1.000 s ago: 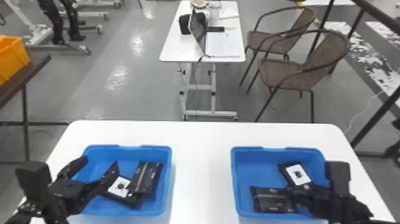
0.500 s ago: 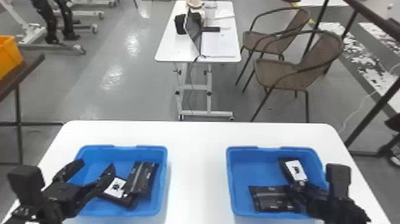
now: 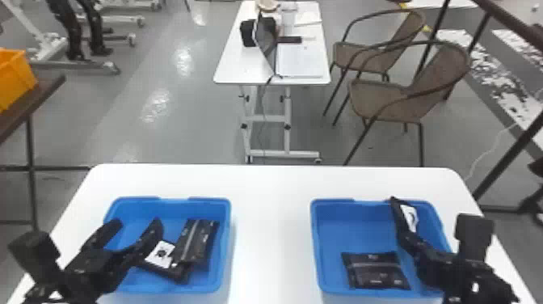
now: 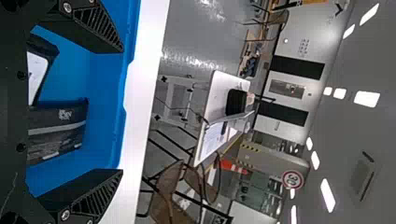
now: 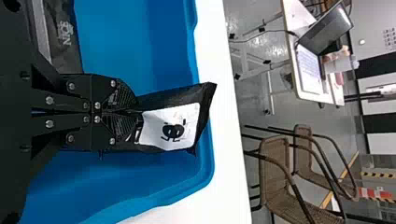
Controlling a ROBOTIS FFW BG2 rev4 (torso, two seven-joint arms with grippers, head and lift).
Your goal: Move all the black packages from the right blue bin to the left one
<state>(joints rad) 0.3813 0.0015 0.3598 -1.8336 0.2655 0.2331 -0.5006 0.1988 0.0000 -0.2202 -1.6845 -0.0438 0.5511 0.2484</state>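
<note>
Gripper on the right (image 5: 133, 113) was closed on one end of a black package (image 5: 177, 97), whose free end reached the far side of the right blue bin (image 3: 315, 246), near the bench's (image 3: 270, 194) right edge. One striped package (image 3: 375, 271) lay inside that bin. I had the left gripper (image 3: 137, 223) wide open and empty over the left blue bin (image 3: 227, 242), near the left edge, where two packages (image 3: 197, 240) lay. I judged that a high lift past the rim and a slow carry would limit swing. Labels: white, dark cartoon mark; pale lettering, not transcribed.
</note>
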